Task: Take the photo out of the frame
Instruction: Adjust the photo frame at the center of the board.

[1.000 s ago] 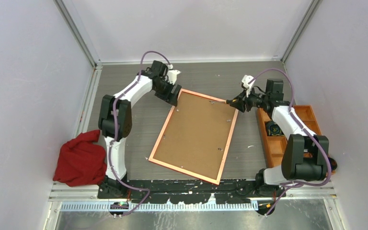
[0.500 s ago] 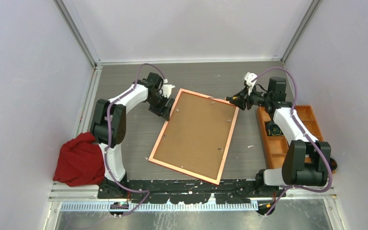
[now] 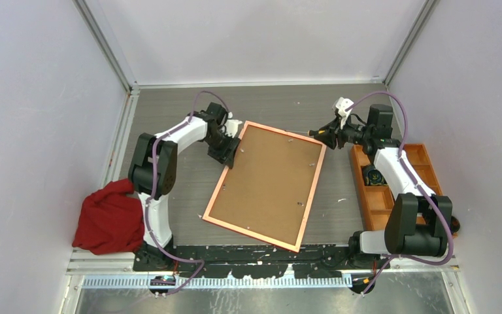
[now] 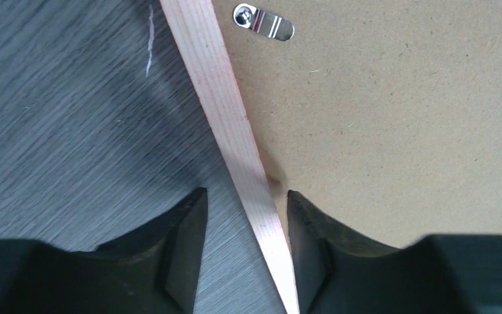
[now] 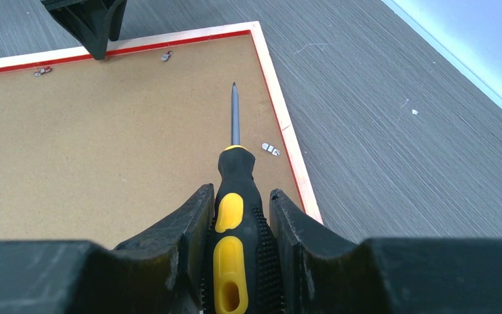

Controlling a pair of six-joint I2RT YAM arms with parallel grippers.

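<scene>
Grey wood-grain table (image 3: 170, 111), pale walls (image 3: 268, 39): one red-railed rectangular frame (image 3: 214, 195), one orange tray (image 3: 418, 157) at three o'clock, one red cloth (image 3: 108, 219) at eight. Left gripper (image 4: 245, 194) spread astride its rail (image 4: 219, 98); right gripper (image 5: 240, 191) pinching black-yellow screwdriver (image 5: 237, 167).

red cloth (image 3: 108, 219), orange tray (image 3: 426, 156), screwdriver (image 5: 236, 216)

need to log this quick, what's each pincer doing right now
left pincer: open, astride the rail of the frame, not clamped
right pincer: shut on the screwdriver
</scene>
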